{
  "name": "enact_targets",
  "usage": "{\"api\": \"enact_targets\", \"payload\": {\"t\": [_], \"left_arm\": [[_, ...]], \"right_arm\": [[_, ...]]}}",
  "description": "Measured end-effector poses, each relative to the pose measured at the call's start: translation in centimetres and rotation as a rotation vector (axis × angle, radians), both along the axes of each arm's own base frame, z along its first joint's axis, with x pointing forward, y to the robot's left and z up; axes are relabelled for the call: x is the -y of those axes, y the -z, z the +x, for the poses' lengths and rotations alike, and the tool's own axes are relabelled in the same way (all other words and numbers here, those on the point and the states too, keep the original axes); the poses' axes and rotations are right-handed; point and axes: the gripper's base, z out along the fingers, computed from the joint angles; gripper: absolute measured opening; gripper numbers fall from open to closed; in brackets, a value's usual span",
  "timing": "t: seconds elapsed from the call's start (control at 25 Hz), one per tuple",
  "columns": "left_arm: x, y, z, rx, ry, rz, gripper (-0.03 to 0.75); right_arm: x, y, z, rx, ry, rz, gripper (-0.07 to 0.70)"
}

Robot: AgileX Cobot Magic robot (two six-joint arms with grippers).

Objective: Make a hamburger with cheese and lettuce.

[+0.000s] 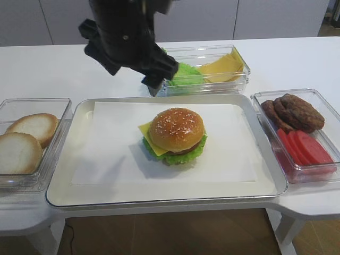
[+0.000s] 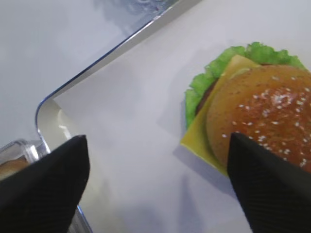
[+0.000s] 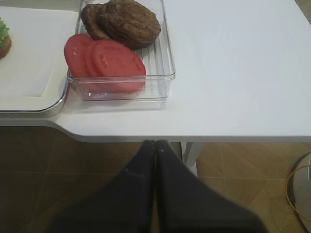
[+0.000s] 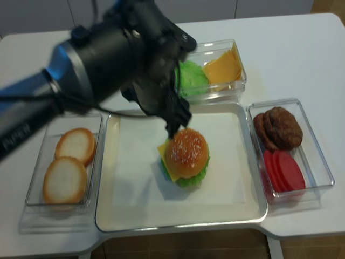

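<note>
The hamburger [image 1: 176, 134] [image 4: 186, 154] sits mid-tray on white paper, its sesame bun top over a yellow cheese [image 2: 203, 141] square and a fringe of green lettuce [image 2: 206, 80]. My left gripper [image 2: 156, 140] [image 1: 133, 79] hovers open above the tray, up and to the left of the hamburger, with nothing between its fingers; one fingertip [image 2: 243, 155] overlaps the bun's edge in the left wrist view. My right gripper [image 3: 155, 142] is shut and empty, low in front of the table edge, over the floor. It does not show in the exterior views.
The metal tray [image 1: 61, 175] is lined with white paper. A clear bin with two pale bun halves [image 1: 24, 143] stands at left. A bin of lettuce and cheese slices [image 1: 212, 71] is behind. At right, a bin [image 3: 163, 63] holds patties [image 1: 295, 112] and tomato slices [image 1: 305, 149].
</note>
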Motion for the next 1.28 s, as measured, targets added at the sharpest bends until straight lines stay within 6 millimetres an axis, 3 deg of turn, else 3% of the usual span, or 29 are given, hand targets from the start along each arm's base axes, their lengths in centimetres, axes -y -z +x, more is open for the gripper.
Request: {"api": "enact_targets", "payload": {"t": [0.4,0.72,0.96,1.28], "left_arm": [[-9.5,-2.1,3.0,-0.078,-0.243,-0.135,0.673],[-16.1,-4.2,3.2,-0.025,-0.405,-0.175,0.673],[-19.4,-5.8,1.7,0.021,-0.490,-0.197,0.673],[-22.2,-6.0,-3.2,0.032,-0.571,-0.196,0.673]], "right_arm": [[0.0,0.0,0.0,0.000,0.000,0.000,-0.049],[0.0,0.0,0.0,0.000,0.000,0.000,-0.049],[0.0,0.0,0.0,0.000,0.000,0.000,-0.049],[0.0,0.0,0.0,0.000,0.000,0.000,-0.049]]}}
